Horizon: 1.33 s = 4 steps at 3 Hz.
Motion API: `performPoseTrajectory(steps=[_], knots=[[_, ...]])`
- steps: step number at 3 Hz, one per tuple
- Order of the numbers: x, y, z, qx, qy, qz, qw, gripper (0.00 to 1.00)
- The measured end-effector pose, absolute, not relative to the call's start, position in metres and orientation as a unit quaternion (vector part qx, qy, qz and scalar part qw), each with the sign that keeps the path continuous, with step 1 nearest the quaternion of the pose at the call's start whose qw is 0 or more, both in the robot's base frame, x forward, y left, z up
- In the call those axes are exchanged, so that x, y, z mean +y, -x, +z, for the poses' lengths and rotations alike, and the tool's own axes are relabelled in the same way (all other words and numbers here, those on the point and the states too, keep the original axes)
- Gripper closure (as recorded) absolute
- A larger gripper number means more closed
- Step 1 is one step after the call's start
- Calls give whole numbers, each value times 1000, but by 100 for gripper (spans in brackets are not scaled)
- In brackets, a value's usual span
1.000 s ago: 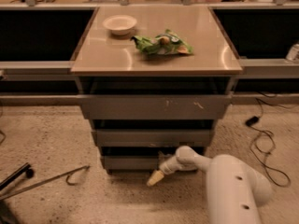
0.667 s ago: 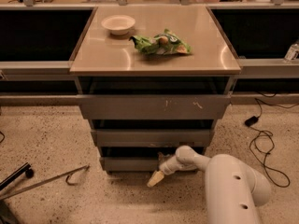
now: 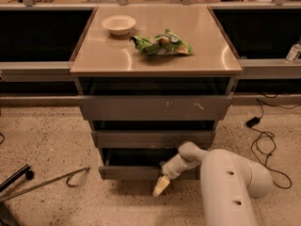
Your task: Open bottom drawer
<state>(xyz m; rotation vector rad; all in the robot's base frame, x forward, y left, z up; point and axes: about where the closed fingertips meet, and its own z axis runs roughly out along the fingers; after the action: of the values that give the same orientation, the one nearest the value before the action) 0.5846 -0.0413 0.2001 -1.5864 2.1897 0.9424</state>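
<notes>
The bottom drawer (image 3: 127, 172) is the lowest grey front of three in the cabinet. It stands slightly pulled out, with a dark gap above its front. My gripper (image 3: 160, 186) hangs just in front of that drawer, right of its middle, its pale fingers pointing down toward the floor. The white arm (image 3: 230, 182) reaches in from the lower right and covers the drawer's right end. Above are the middle drawer (image 3: 153, 138) and the widest top drawer (image 3: 155, 107) with white scratches.
A white bowl (image 3: 119, 24) and a green chip bag (image 3: 161, 44) lie on the cabinet top (image 3: 103, 55). Black cables (image 3: 263, 140) trail on the floor at right. A metal rod and a caster leg (image 3: 42, 182) lie on the floor at left.
</notes>
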Motion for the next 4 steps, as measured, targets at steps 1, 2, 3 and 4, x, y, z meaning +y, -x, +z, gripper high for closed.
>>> performPoseTrajectory(steps=[1,2,3,4], knots=[[-42,-566,205,752,549,346,118,0],[-42,-566,205,752,549,347,118,0],[-38,-555,199,748,550,355,110,0],[-38,-518,189,747,544,370,91,0]])
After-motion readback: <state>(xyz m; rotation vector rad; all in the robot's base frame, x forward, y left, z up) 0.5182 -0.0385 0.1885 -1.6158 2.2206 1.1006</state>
